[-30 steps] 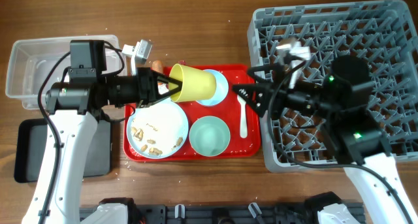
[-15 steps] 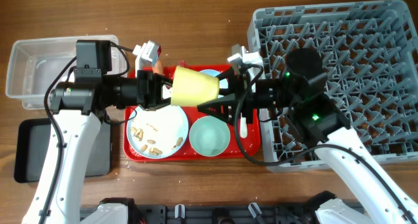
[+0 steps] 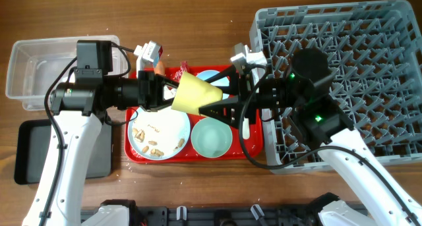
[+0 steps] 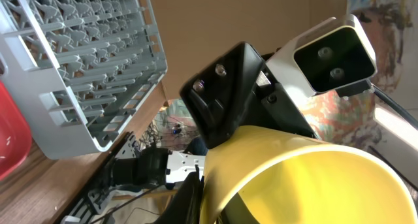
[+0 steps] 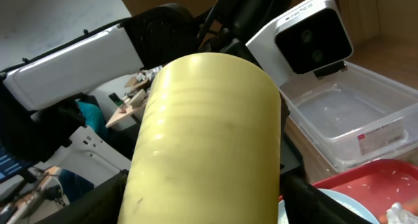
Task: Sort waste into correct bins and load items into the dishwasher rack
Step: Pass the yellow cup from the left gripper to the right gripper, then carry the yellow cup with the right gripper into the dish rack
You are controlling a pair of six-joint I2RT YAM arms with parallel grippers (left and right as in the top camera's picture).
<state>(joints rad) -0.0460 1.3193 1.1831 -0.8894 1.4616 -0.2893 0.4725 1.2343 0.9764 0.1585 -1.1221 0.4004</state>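
My left gripper [image 3: 166, 94] is shut on the rim of the yellow-green bowl [image 3: 196, 94] and holds it on its side above the red tray [image 3: 198, 153]. The bowl fills the left wrist view [image 4: 313, 178] and the right wrist view [image 5: 209, 139]. My right gripper [image 3: 216, 95] is open, one finger on each side of the bowl's base end [image 5: 209, 201]. The pale-blue plate [image 3: 161, 120] carries beige crumbs. A light-blue bowl [image 3: 211, 137] and the white spoon [image 3: 245, 124] lie on the tray. The red wrapper [image 3: 183, 66] and the sausage stick [image 3: 158, 66] lie at the tray's back edge.
The grey dishwasher rack [image 3: 356, 74] stands at the right, with the right arm reaching out over its left part. The clear tub [image 3: 46, 64] is at the back left, and the black tray [image 3: 36, 153] is in front of it. A second light-blue dish [image 3: 210, 76] is half hidden.
My right gripper swung left from the rack to straddle the bowl. The bowl has tilted, its base now lower and to the right. The left arm has barely moved.
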